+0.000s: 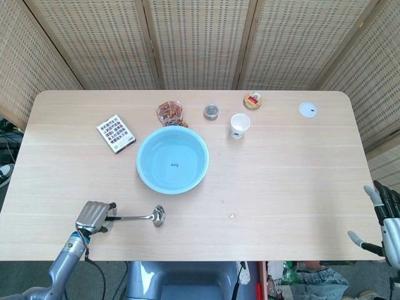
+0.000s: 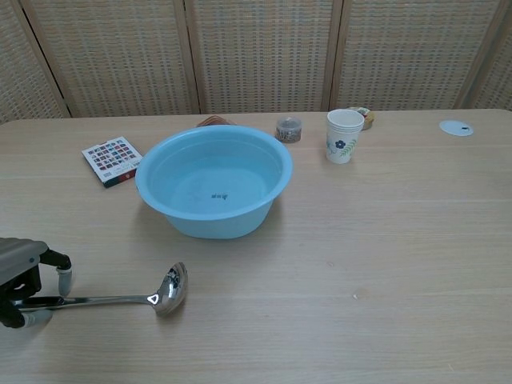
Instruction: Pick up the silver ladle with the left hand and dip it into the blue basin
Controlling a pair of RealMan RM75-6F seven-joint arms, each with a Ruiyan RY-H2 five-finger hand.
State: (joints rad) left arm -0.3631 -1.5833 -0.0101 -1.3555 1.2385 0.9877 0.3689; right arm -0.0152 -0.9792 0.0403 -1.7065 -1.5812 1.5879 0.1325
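Note:
The silver ladle [image 1: 139, 217] [image 2: 112, 301] lies flat on the table near its front edge, with the bowl pointing right and the handle pointing left. My left hand [image 1: 92, 216] [image 2: 22, 276] sits over the handle's end. One finger is on the far side of the handle and the thumb on the near side, apart, straddling it without a visible grip. The blue basin [image 1: 138, 160] [image 2: 212, 224] stands behind the ladle and holds clear water. At the table's right front corner my right hand [image 1: 384, 225] hangs off the edge, fingers spread and holding nothing.
Behind the basin are a patterned booklet [image 1: 116, 133], an orange snack bag [image 1: 169, 112], a small jar [image 1: 211, 112], a paper cup [image 1: 239, 125], a round tin [image 1: 253, 100] and a white lid [image 1: 307, 110].

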